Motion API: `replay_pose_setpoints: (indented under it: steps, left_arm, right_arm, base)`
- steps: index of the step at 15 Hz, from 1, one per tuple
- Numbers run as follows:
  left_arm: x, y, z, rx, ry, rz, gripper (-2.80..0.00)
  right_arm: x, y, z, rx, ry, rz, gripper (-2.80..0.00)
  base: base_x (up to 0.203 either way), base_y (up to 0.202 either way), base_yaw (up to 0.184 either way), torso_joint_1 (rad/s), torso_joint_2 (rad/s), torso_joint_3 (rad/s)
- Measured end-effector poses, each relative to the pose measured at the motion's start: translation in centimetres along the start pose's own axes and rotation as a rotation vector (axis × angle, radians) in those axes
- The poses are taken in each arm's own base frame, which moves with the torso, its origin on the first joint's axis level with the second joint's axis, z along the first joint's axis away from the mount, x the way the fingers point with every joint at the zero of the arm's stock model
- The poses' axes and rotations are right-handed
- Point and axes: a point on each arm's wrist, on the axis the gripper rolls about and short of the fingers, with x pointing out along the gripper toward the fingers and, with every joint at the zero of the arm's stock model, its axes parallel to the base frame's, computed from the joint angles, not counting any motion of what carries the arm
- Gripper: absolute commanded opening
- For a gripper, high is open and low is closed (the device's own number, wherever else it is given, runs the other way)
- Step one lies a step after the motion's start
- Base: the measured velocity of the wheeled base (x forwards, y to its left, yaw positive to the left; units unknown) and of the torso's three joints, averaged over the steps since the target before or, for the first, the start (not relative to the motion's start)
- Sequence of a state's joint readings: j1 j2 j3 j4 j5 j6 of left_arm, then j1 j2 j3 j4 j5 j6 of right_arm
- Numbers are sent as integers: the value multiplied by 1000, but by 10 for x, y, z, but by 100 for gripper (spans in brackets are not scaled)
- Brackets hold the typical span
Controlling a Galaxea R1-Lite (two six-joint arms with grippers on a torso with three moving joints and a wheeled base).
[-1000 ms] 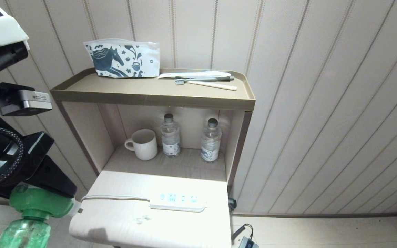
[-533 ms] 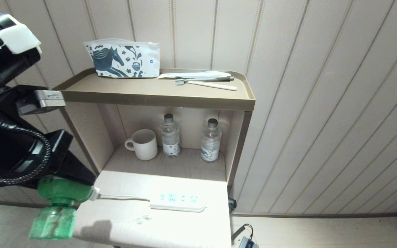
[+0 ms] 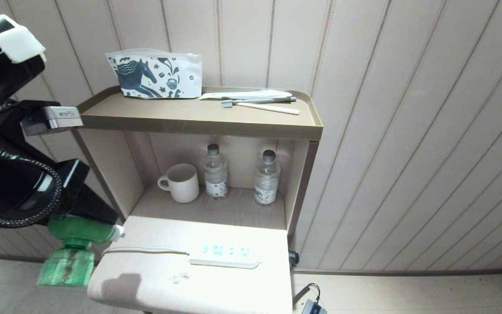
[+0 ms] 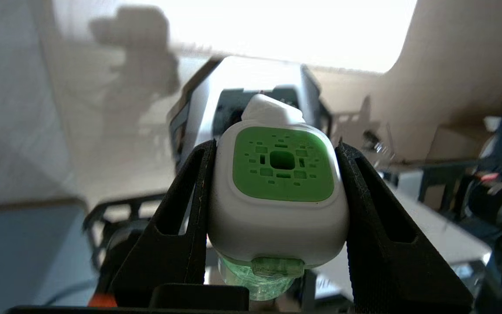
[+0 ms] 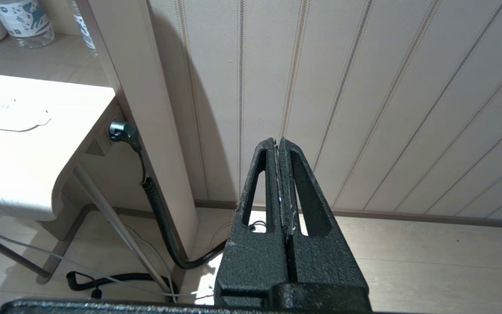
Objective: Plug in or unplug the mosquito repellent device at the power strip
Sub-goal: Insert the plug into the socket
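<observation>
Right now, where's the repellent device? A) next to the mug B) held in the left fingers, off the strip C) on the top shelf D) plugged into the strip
B: the left fingers clamp the device by its white head, and the head view shows it hanging off the table's left edge, apart from the strip.

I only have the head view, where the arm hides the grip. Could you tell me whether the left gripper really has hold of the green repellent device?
Observer: Yes. In the left wrist view, the left gripper has one jaw pressed against each side of the white head of the mosquito repellent device.
Operator: Thank you. Where is the right gripper? I cannot see it at all.
Observer: The right gripper hangs beyond the right edge of the side table, by the panelled wall and above the floor. Its jaws are shut and hold nothing.
</observation>
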State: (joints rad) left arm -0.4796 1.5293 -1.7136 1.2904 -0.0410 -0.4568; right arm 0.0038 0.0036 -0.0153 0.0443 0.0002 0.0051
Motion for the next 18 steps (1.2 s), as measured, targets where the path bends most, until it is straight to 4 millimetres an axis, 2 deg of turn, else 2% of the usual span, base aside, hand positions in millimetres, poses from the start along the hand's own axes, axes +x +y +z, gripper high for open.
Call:
replay_pose_setpoints:
  steps: [4, 7, 11, 16, 18]
  left_arm:
    - [-21, 4, -9, 43, 75, 82, -280]
    - [-11, 0, 3, 88, 92, 103, -280]
    - [25, -17, 24, 97, 180, 130, -280]
    - [79, -30, 43, -14, 285, 245, -280]
    - [95, -34, 49, -41, 294, 238, -280]
  right_arm:
    - [0, 0, 0, 0, 0, 0, -280]
    - [0, 0, 0, 0, 0, 0, -280]
    - [0, 0, 0, 0, 0, 0, -280]
    - [0, 0, 0, 0, 0, 0, -280]
    - [0, 0, 0, 0, 0, 0, -280]
  base:
    - [0, 0, 0, 0, 0, 0]
    - [0, 0, 0, 0, 0, 0]
    - [0, 0, 0, 0, 0, 0]
    - [0, 0, 0, 0, 0, 0]
    - [0, 0, 0, 0, 0, 0]
